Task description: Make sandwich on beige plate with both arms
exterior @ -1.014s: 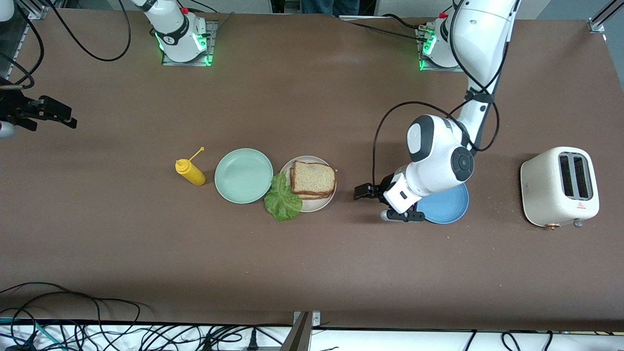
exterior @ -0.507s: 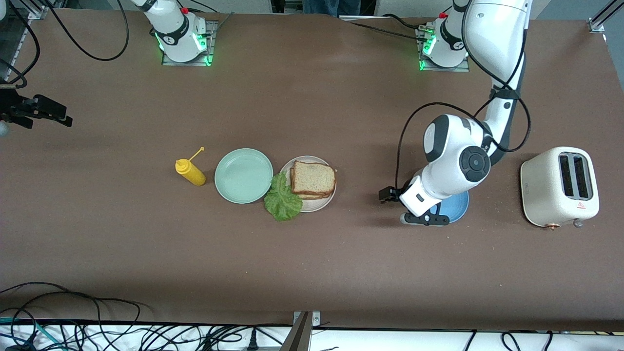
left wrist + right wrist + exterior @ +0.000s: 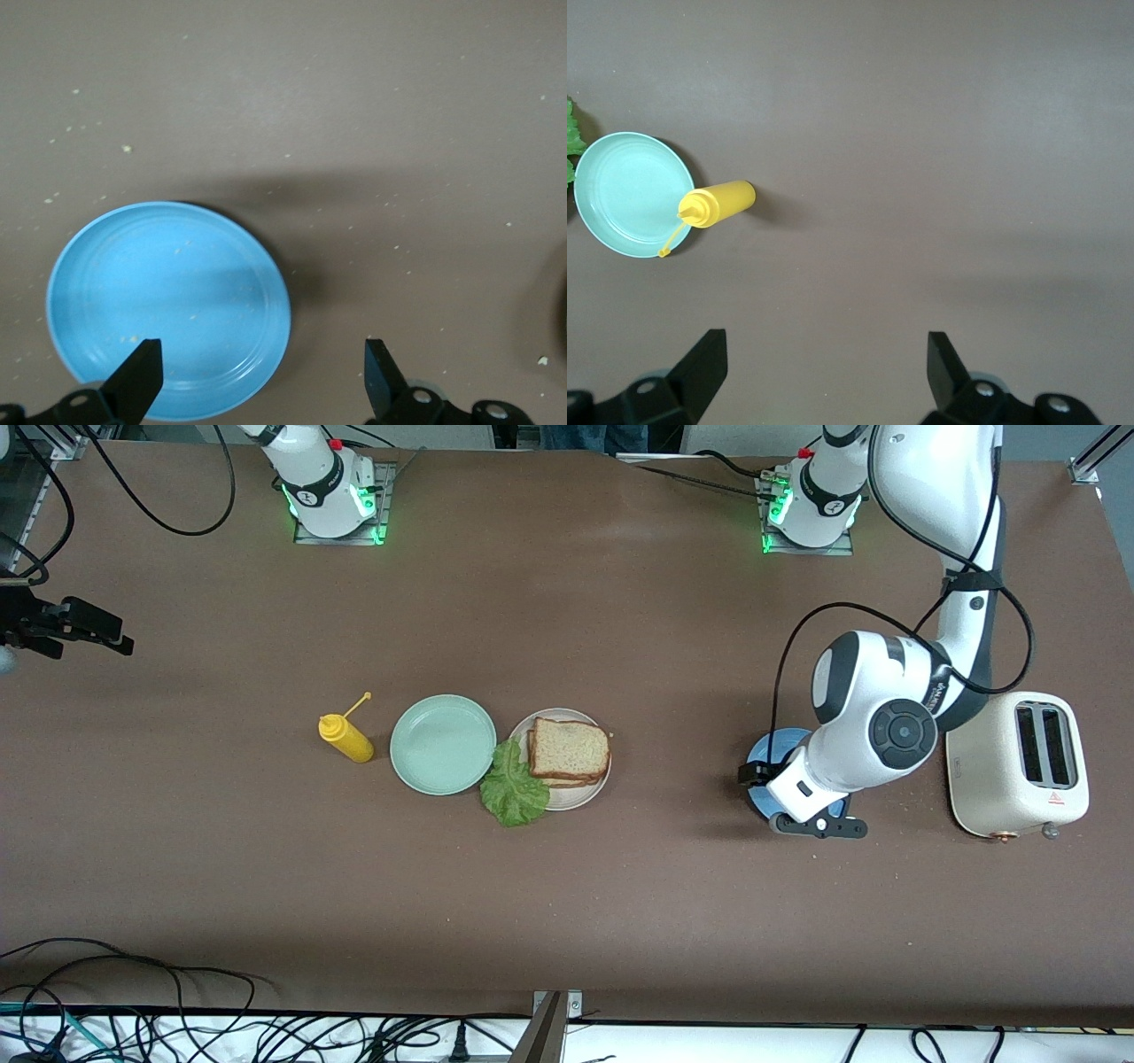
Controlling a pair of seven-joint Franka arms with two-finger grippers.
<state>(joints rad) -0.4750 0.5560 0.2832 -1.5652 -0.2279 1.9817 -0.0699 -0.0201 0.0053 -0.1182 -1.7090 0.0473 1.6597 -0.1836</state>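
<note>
The beige plate [image 3: 578, 797] lies mid-table and carries two brown bread slices [image 3: 569, 749] stacked one on the other. A green lettuce leaf [image 3: 514, 786] sticks out from the stack over the plate's rim, on the side toward the mint-green plate. My left gripper [image 3: 753, 774] [image 3: 261, 372] hangs open and empty over the blue plate [image 3: 762, 755] [image 3: 168, 301], well apart from the sandwich. Out by the table edge at the right arm's end, my right gripper [image 3: 111, 633] [image 3: 824, 363] is open over bare table with nothing in it.
A mint-green plate [image 3: 443, 744] [image 3: 629, 195] lies next to the beige plate, with a yellow squeeze bottle [image 3: 345, 738] [image 3: 718, 204] beside it toward the right arm's end. A cream toaster [image 3: 1017, 764] stands at the left arm's end, close to the left arm's wrist.
The left arm has swung away from the beige plate toward the toaster, so its open gripper now hangs over the blue plate. The right gripper has barely shifted.
</note>
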